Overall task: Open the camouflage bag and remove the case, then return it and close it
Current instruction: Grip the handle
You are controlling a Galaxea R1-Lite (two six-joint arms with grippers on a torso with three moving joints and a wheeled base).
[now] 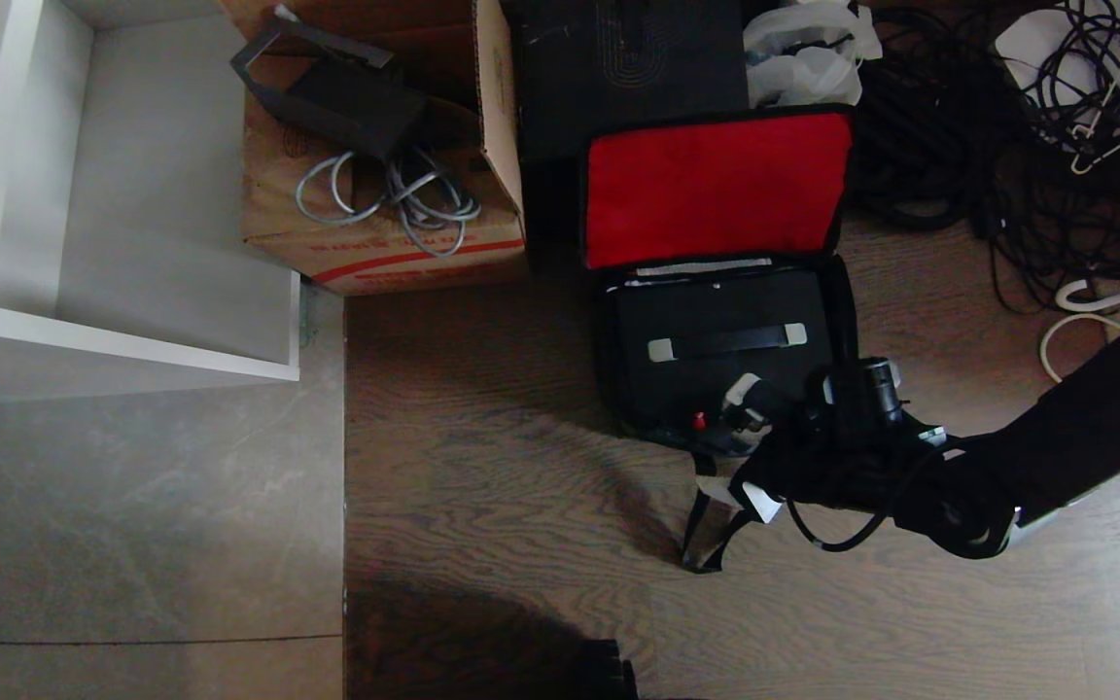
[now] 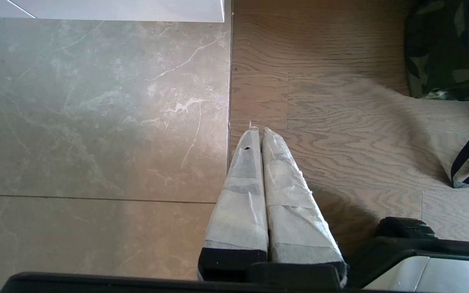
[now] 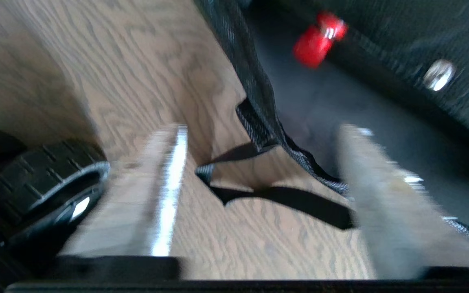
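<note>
The camouflage bag lies on the wood floor with its lid thrown back and the red lining showing; its camouflage side also shows in the left wrist view. Inside it sits the black case, with its handle and silver end brackets on top and its red knob at the near side. My right gripper hovers at the bag's near edge, open. One finger is over the bag and the other over the floor, with nothing held. The black shoulder strap lies beyond the right gripper, and the red knob is farther off. My left gripper is shut and parked over the floor.
A brown cardboard box with grey cables stands to the left of the bag, and a taller black box stands behind it. Tangled black cables spread at the right. A white shelf unit stands at the left, on grey tile.
</note>
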